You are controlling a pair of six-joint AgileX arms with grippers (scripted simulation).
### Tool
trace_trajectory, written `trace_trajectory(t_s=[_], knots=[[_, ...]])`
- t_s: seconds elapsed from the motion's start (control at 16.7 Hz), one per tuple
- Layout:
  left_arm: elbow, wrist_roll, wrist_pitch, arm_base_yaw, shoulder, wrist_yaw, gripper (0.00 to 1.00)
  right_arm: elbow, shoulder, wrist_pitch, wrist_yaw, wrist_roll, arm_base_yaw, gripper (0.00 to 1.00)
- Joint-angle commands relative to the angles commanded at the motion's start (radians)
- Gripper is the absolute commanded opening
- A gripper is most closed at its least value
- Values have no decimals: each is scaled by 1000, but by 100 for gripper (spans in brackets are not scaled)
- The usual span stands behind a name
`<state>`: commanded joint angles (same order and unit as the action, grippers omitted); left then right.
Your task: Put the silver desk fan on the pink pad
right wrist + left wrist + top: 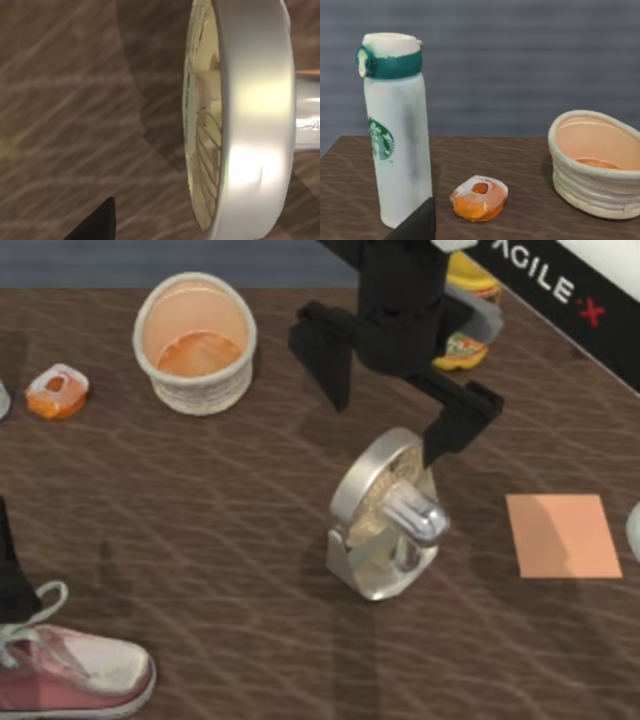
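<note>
Near the middle of the desk (200, 540), our right tool (395, 410) hangs with its jaws spread wide over the silver desk fan (385, 520), one finger close against the far right of the ring and the other well out to the far left, nothing gripped. We see the fan standing on its flat base, motor stub pointing to the near right, and the pink pad (562, 535) lies flat to its right, well apart from it. We judge the grasp is still to be made: we should bring the far-left finger in so the ring sits squarely between both, then squeeze slowly, since the polished metal looks likely to slip or tip. Our left arm is parked at the left edge by the sneaker (70, 665); we cannot tell whether its tool is spread or clenched.
</note>
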<state>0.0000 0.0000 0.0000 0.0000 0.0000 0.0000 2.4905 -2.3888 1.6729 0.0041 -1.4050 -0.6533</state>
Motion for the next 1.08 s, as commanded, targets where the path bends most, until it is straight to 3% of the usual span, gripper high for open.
trace_trajectory(t_s=[0.36,0.78,1.08], knots=[[0,0,0,0,0,0,100,-19,6,-18,0,3,4,100],[0,0,0,0,0,0,100,-299,66,-228,-1,1,0,100],[0,0,0,0,0,0,100,-331,73,-258,-1,-1,-2,100]])
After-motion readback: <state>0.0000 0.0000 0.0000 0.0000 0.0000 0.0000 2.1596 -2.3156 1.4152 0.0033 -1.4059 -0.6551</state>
